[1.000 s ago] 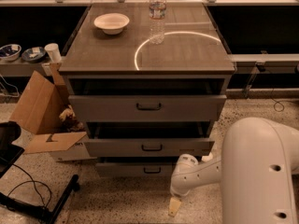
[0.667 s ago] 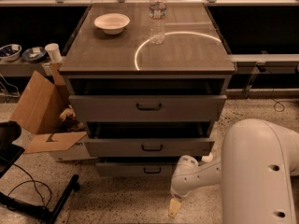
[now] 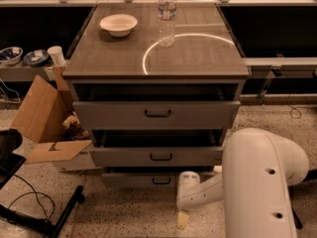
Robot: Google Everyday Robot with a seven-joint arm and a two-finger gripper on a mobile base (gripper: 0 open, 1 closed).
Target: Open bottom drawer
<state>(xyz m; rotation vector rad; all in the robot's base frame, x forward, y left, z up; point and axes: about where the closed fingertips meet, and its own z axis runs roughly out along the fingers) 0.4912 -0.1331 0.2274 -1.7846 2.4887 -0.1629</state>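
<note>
The grey cabinet has three drawers. The bottom drawer (image 3: pixel 143 180) is the slimmest front, low near the floor, with a small black bar handle (image 3: pixel 162 181). It stands out slightly from the cabinet with a dark gap above it. My white arm comes in from the lower right. My gripper (image 3: pixel 183 219) hangs near the floor, below and just right of the bottom drawer's handle, not touching it. Only a tan fingertip shows.
The middle drawer (image 3: pixel 156 156) and top drawer (image 3: pixel 156 114) also stand a little out. A white bowl (image 3: pixel 118 24) and a water bottle (image 3: pixel 167 15) stand on the cabinet top. An open cardboard box (image 3: pixel 47 118) sits at the left. A black stand (image 3: pixel 44 222) and cables lie on the floor at lower left.
</note>
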